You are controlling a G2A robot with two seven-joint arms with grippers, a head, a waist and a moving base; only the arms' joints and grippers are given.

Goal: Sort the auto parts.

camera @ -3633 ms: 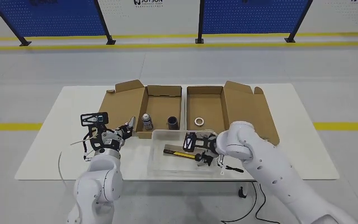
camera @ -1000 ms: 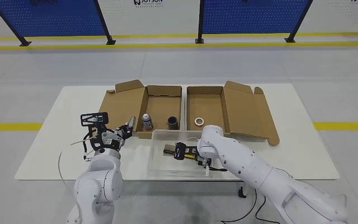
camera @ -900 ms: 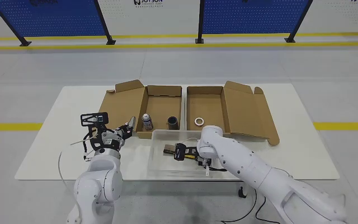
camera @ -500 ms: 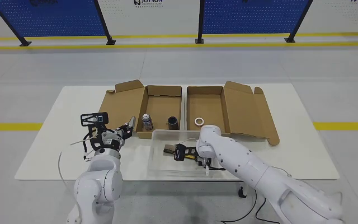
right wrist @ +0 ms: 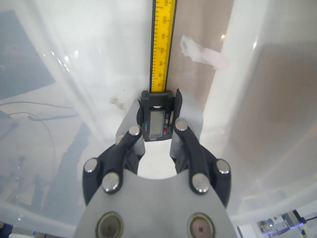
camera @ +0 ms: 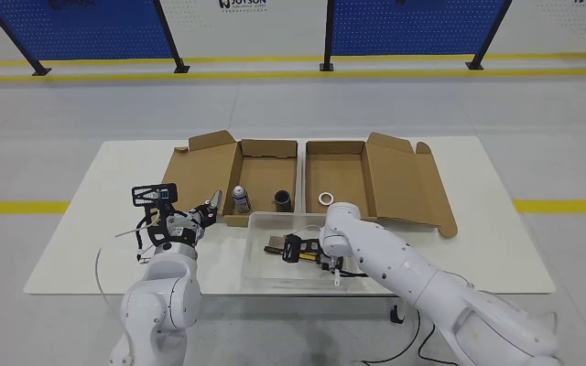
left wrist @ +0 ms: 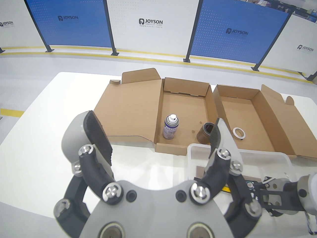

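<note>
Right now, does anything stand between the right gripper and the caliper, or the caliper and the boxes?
Nothing at the grip: the right gripper grips the digital caliper in the clear bin. Only the bin's far wall separates it from the cardboard boxes.

Right gripper [right wrist: 158, 115] moved down; jaws now clamp caliper [right wrist: 162, 38].

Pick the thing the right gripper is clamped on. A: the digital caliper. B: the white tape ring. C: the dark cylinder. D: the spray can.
A: the right wrist view shows the right gripper shut on the display head of the digital caliper, inside the clear plastic bin.
</note>
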